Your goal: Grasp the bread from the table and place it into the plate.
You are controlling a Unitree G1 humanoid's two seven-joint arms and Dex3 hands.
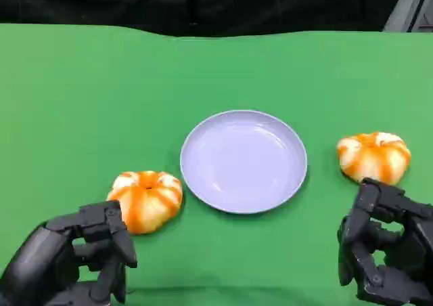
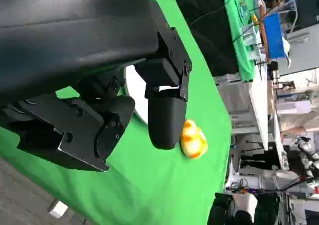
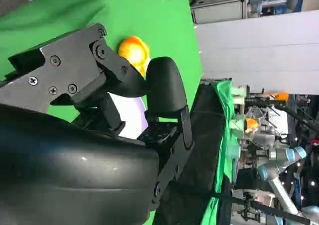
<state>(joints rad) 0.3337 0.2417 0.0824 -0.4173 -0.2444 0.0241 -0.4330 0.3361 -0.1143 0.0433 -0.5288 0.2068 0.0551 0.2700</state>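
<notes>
bread: two round glazed buns lie on the green table (image 1: 67,89), and between them stands the plate (image 1: 196,174), pale lilac, shallow, with nothing in it. the left bun (image 1: 146,199) is just beside the plate and well below the left hand (image 1: 81,255); the right bun (image 1: 374,156) is a little apart from the plate, just beyond the right hand (image 1: 385,252). both hands hold nothing, their fingers curved but apart. the buns look light and soft, easy to crush, the glaze maybe slippery; i would take one gently around its sides, low.
</notes>
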